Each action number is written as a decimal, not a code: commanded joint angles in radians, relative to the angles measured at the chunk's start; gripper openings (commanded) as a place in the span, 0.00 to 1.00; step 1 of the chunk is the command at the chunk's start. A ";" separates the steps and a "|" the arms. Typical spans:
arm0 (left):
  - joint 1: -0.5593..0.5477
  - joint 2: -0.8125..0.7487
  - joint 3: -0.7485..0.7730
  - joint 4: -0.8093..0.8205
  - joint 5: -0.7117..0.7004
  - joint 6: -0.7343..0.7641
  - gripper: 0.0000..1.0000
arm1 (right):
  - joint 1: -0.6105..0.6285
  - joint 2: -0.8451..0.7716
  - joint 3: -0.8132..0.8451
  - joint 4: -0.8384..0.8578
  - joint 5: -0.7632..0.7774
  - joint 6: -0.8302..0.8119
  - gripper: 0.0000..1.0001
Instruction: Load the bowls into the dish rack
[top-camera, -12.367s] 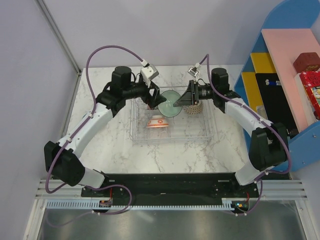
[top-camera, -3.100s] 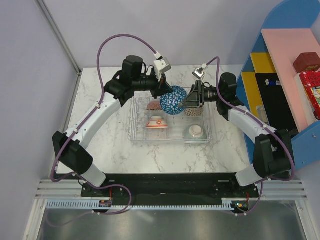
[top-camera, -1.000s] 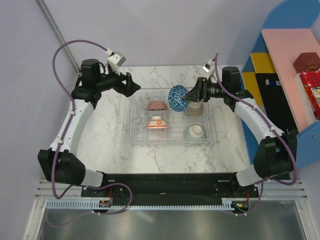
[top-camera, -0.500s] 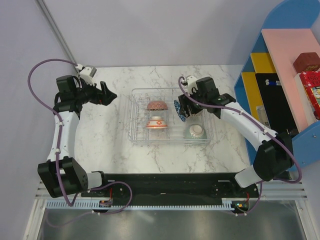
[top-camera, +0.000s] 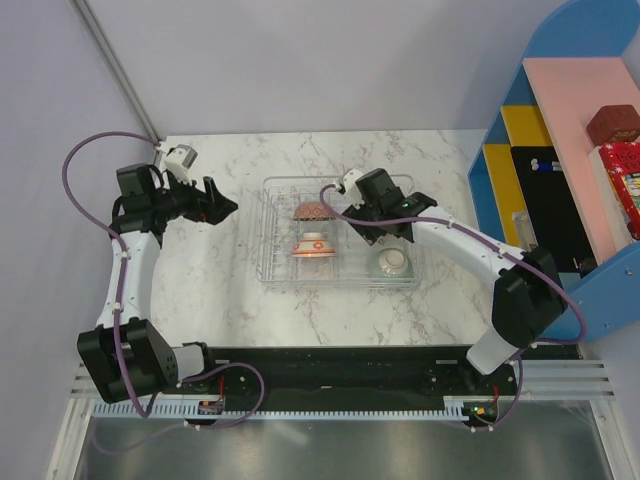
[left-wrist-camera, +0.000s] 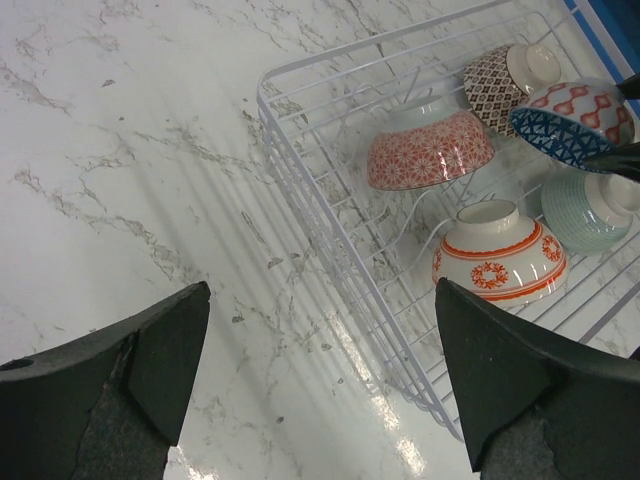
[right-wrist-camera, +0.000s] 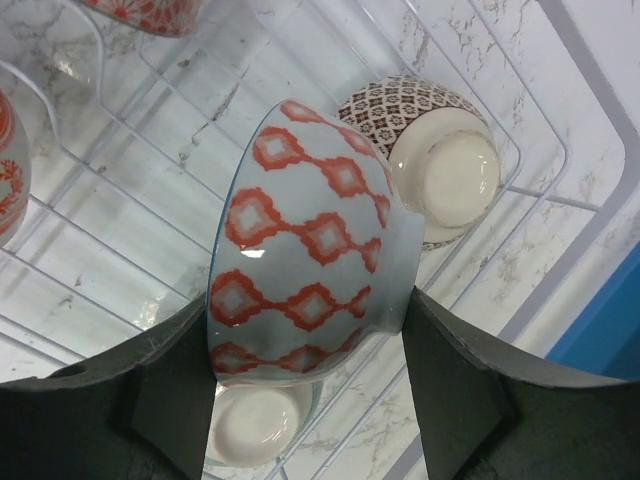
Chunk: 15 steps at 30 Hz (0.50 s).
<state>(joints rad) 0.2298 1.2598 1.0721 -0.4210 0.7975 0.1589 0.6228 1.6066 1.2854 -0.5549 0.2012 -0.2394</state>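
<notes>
The dish rack (top-camera: 340, 283) (left-wrist-camera: 330, 245) is a clear wire-ribbed tray at mid-table. My right gripper (top-camera: 357, 217) (right-wrist-camera: 305, 305) is shut on a blue bowl with red diamonds (right-wrist-camera: 310, 270) (left-wrist-camera: 575, 115). This bowl is tipped on its side, low inside the rack. It hangs beside a brown lattice bowl (right-wrist-camera: 430, 150) (left-wrist-camera: 505, 85) and over a pale green bowl (right-wrist-camera: 260, 425) (top-camera: 391, 262). A red floral bowl (top-camera: 313, 211) (left-wrist-camera: 430, 150) and an orange-and-white bowl (top-camera: 314, 245) (left-wrist-camera: 500, 265) lie in the rack's left half. My left gripper (top-camera: 218, 205) (left-wrist-camera: 320, 400) hangs open over bare marble left of the rack.
A blue shelf unit (top-camera: 590, 150) with coloured boards and boxes stands at the right edge of the table. The marble tabletop (top-camera: 220, 290) reaches to a wall on the left. My right forearm (top-camera: 450, 240) stretches over the rack's right side.
My right gripper has carried the blue bowl down into the rack. The left arm drew back to the left and has nearly stopped.
</notes>
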 joint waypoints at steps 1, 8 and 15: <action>0.011 -0.051 -0.014 0.030 0.042 0.034 1.00 | 0.052 0.033 0.066 0.018 0.170 -0.096 0.00; 0.019 -0.046 -0.024 0.039 0.063 0.028 1.00 | 0.113 0.099 0.057 0.056 0.326 -0.166 0.00; 0.026 -0.050 -0.032 0.045 0.069 0.022 1.00 | 0.156 0.141 0.025 0.124 0.437 -0.238 0.00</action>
<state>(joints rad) 0.2459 1.2278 1.0435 -0.4091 0.8238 0.1596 0.7666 1.7317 1.2953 -0.5228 0.4927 -0.4095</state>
